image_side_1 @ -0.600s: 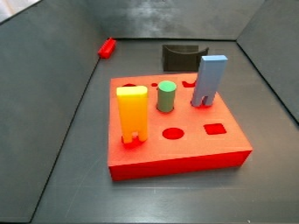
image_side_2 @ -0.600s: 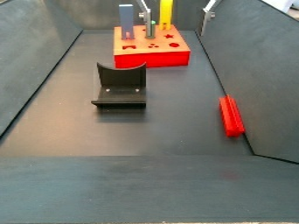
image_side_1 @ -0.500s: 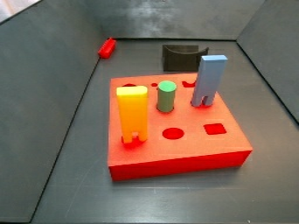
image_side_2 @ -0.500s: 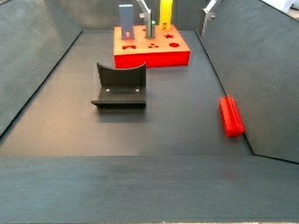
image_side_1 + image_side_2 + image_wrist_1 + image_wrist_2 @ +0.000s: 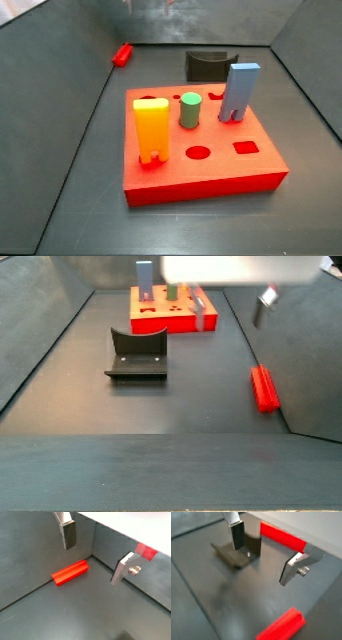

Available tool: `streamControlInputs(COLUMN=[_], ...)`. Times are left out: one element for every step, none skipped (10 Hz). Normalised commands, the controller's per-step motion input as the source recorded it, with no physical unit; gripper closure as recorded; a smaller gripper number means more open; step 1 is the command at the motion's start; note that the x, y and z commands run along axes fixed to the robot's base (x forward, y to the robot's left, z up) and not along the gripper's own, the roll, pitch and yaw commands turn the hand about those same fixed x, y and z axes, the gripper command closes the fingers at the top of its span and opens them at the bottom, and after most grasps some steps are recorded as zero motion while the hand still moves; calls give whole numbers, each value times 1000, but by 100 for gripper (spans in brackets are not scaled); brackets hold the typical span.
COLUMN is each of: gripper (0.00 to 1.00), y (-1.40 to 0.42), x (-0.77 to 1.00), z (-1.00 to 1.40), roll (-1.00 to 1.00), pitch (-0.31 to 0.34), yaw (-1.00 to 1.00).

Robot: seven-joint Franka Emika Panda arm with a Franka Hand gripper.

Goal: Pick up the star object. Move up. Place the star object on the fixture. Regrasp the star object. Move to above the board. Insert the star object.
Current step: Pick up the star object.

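Observation:
The star object (image 5: 70,572) is a small red peg lying on the dark floor against the wall; it also shows in both side views (image 5: 122,53) (image 5: 265,388) and in a wrist view (image 5: 281,624). My gripper (image 5: 93,554) hangs above the floor with its jaws wide apart and nothing between them; the star object lies below, nearer one finger (image 5: 69,534). In a side view the gripper (image 5: 234,304) is a blurred white body at the top of the picture. The fixture (image 5: 138,354) stands mid-floor, and the red board (image 5: 201,165) lies apart from it.
On the board stand a tall orange-yellow peg (image 5: 152,130), a green cylinder (image 5: 191,110) and a blue peg (image 5: 239,92). Grey walls enclose the floor; the star object lies along one of them. The fixture (image 5: 238,554) and the board (image 5: 283,537) show in a wrist view.
The gripper has come lower and nearer in a side view, its white body now blurred across the top of the picture. The star object, fixture and board have not moved.

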Motion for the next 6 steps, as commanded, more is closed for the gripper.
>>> streamControlInputs(gripper=[0,0,0,0,0,0], y=[326,294,280,263,240,283], x=[-157,-254,-254,-54,-229,-580], z=[-1000,-1000,-1000,-1000,-1000,-1000], roll=[34,19,11,4,6,0], pitch=[0,0,0,0,0,-13], yaw=[200,100,51,11,0,-51])
